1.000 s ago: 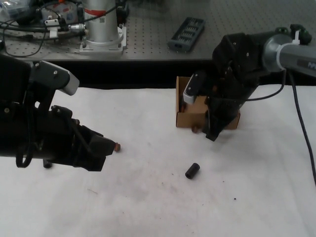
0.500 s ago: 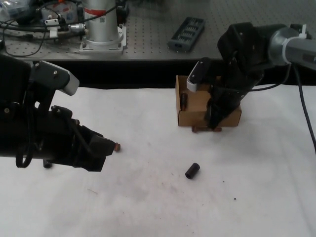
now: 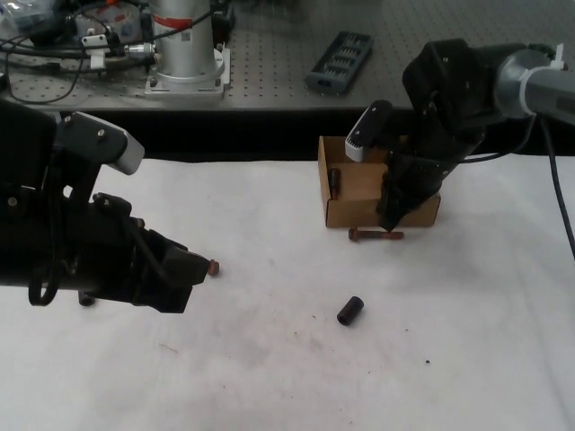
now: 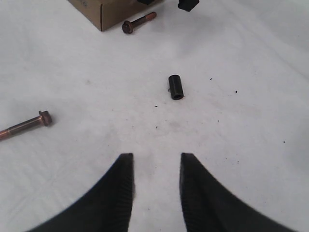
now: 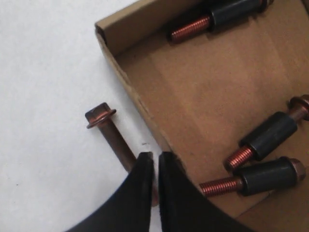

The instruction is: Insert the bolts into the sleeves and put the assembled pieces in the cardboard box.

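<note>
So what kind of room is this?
Probably a lab or workshop: there's a metal bench drilled with rows of holes, tangled cables beside a metal post, and a robot arm.

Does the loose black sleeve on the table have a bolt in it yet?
No, the black sleeve lies alone on the sheet, its end hole open and empty.

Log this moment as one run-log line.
left gripper open, empty | right gripper shut, empty, at cardboard box wall | assembled pieces in box: three visible | loose on bench: bolt beside box, second bolt, sleeve
</note>
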### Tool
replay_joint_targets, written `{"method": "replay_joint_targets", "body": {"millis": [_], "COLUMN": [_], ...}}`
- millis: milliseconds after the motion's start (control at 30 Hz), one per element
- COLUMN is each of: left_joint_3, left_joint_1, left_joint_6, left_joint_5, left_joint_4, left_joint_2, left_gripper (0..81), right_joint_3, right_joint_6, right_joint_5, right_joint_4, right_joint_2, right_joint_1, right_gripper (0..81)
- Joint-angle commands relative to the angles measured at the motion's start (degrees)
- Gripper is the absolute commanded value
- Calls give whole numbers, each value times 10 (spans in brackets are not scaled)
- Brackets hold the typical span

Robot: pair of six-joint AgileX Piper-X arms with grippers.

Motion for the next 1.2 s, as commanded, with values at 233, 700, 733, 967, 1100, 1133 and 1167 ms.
{"method": "replay_joint_targets", "body": {"millis": [233,700,733,967,1100,1133,1167], "left_joint_3": [-1,-1,-1,-1,-1,-1,-1], "left_joint_1": [1,1,1,1,1,1,1], "left_joint_6": [5,5,5,5,5,5,5], "left_joint_5": [1,1,1,1,1,1,1], "left_joint_4": [-3,-3,-3,-3,-3,-3,-3], "left_joint_2": [-9,-9,-9,-9,-9,-9,-9], "left_gripper": [241,241,241,241,241,241,241], "right_joint_3": [-9,-9,-9,-9,-9,-9,-9], "right_joint_6": [4,15,15,15,15,15,15], "right_joint_5": [0,-1,-4,-4,-4,-4,-4], "right_joint_4": [-13,20,25,25,31,32,33], "right_joint_2": [2,18,20,23,23,23,23], "right_joint_1": [-5,-5,-5,-4,-1,-1,1], "right_gripper": [54,54,54,54,54,54,54]}}
